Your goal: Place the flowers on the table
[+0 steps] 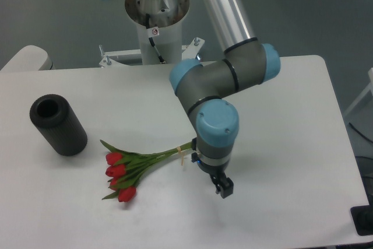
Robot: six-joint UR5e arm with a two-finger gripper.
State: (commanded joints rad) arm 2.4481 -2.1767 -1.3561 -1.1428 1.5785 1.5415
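One view only, the fixed camera looking down on the table (280,86).

Flowers (125,173) are lying flat on the tabletop, toward the front edge and left of the middle, heads pointing at the front-left corner. Stems are running up and to the right, tied by a pale band (182,157); their far ends are passing behind the wrist, so I cannot see them. A black cylinder (58,125) is standing upright near the left edge, well apart from the blooms.

Gripper (224,188) is hanging to the right of the bunch, nearer the front edge than the band, pointing down. It is gripping nothing that I can see. The fingers are reading dark at this angle, but they are spread wide.

Judgement: the bunch appears to be resting on the table already, so the step in hand looks like clearing off. To do it well, I would be lifting straight up before any sideways travel, because the stem ends are sitting close under the wrist and a low sweep to the left could be dragging them or rolling the bunch. Confirm the fingers are free of the stems first. Keep the path away from the cylinder, which could tip over if nudged.
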